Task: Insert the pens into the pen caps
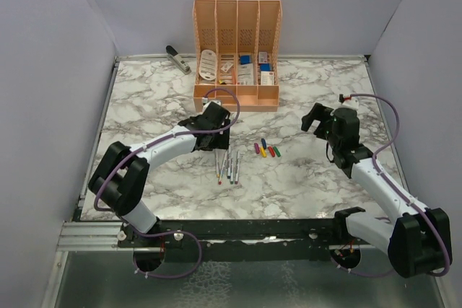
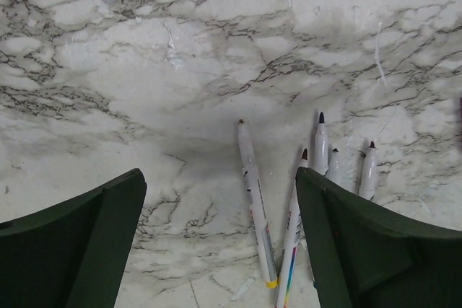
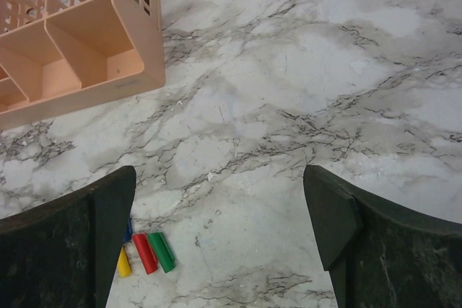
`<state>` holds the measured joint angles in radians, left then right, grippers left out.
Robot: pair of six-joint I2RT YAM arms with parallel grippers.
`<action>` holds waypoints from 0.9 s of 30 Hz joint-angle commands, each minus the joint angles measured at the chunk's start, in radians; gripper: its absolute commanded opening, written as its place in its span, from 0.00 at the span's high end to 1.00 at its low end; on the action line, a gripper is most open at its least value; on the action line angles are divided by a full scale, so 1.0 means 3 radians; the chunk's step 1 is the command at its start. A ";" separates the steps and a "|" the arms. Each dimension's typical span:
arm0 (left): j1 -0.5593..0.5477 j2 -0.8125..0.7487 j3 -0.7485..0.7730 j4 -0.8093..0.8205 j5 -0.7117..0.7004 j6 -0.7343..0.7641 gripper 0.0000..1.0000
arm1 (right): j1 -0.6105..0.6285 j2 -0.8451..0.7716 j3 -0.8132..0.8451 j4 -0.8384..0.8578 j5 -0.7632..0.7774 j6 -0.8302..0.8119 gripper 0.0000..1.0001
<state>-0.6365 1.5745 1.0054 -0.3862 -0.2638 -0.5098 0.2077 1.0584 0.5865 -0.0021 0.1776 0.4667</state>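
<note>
Several whitish pens point(image 1: 228, 167) lie side by side near the table's middle, and my left gripper point(image 1: 214, 142) hovers just behind them. In the left wrist view the left gripper point(image 2: 219, 178) stands open. One pen point(image 2: 254, 210) with a yellow end lies between the fingers, nearer the right one. The other pens point(image 2: 320, 146) lie partly hidden behind that right finger point(image 2: 361, 243). The pen caps point(image 1: 266, 150) lie in a short row right of the pens. My right gripper point(image 3: 220, 171) is open and empty, with the red cap point(image 3: 144, 252), green cap point(image 3: 162, 250) and yellow cap point(image 3: 123, 263) beside its left finger.
An orange organiser point(image 1: 236, 55) with stationery stands at the back centre, and its corner point(image 3: 79, 55) shows in the right wrist view. A grey stapler point(image 1: 177, 58) lies at the back left. Walls close the table on three sides.
</note>
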 commanded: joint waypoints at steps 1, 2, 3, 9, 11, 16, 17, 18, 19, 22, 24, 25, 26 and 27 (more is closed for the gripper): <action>-0.0050 0.0121 0.0050 -0.0365 -0.0273 -0.0310 0.15 | -0.0014 0.0022 0.0159 -0.0145 -0.0011 -0.0009 0.01; -0.0055 0.0136 0.0040 -0.0384 -0.0271 -0.0342 0.17 | -0.0013 0.0026 0.0165 -0.0164 -0.0025 -0.0003 0.01; -0.0062 0.0147 0.0029 -0.0399 -0.0271 -0.0373 0.20 | -0.0012 0.0027 0.0169 -0.0182 -0.0038 0.0005 0.02; -0.0103 0.0166 0.0062 -0.0486 -0.0182 -0.0490 0.36 | -0.0012 0.0031 0.0174 -0.0273 -0.0121 0.0019 0.04; -0.0124 0.0174 0.0109 -0.0531 -0.0129 -0.0503 0.37 | -0.0012 0.0031 0.0157 -0.0272 -0.0144 0.0045 0.04; -0.0177 0.0210 0.0232 -0.0632 -0.0011 -0.0504 0.37 | -0.0013 0.0036 0.0124 -0.0231 -0.0213 0.0069 0.04; -0.0187 0.0219 0.0250 -0.0635 0.0001 -0.0504 0.37 | -0.0015 0.0036 0.0119 -0.0234 -0.0215 0.0078 0.04; -0.0198 0.0233 0.0256 -0.0641 0.0004 -0.0507 0.37 | -0.0013 0.0036 0.0110 -0.0234 -0.0214 0.0084 0.04; -0.0208 0.0252 0.0265 -0.0652 0.0009 -0.0519 0.37 | -0.0016 0.0032 0.0100 -0.0233 -0.0211 0.0094 0.04; -0.0236 0.0324 0.0283 -0.0693 0.0010 -0.0540 0.37 | -0.0012 0.0014 0.0079 -0.0255 -0.0212 0.0101 0.04; -0.0258 0.0357 0.0279 -0.0722 0.0004 -0.0549 0.37 | -0.0013 -0.0008 0.0072 -0.0273 -0.0206 0.0106 0.04; -0.0271 0.0369 0.0272 -0.0739 -0.0007 -0.0557 0.37 | -0.0012 -0.0025 0.0069 -0.0280 -0.0204 0.0102 0.04; -0.0279 0.0373 0.0262 -0.0752 -0.0016 -0.0564 0.37 | -0.0014 -0.0038 0.0060 -0.0284 -0.0202 0.0104 0.04; -0.0290 0.0376 0.0252 -0.0757 -0.0026 -0.0573 0.37 | -0.0013 -0.0054 0.0056 -0.0284 -0.0202 0.0101 0.04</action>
<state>-0.7078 1.6733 1.0733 -0.5728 -0.2783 -0.6609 0.2077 1.0657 0.6086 -0.0639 0.1329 0.4862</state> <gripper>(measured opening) 0.630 0.961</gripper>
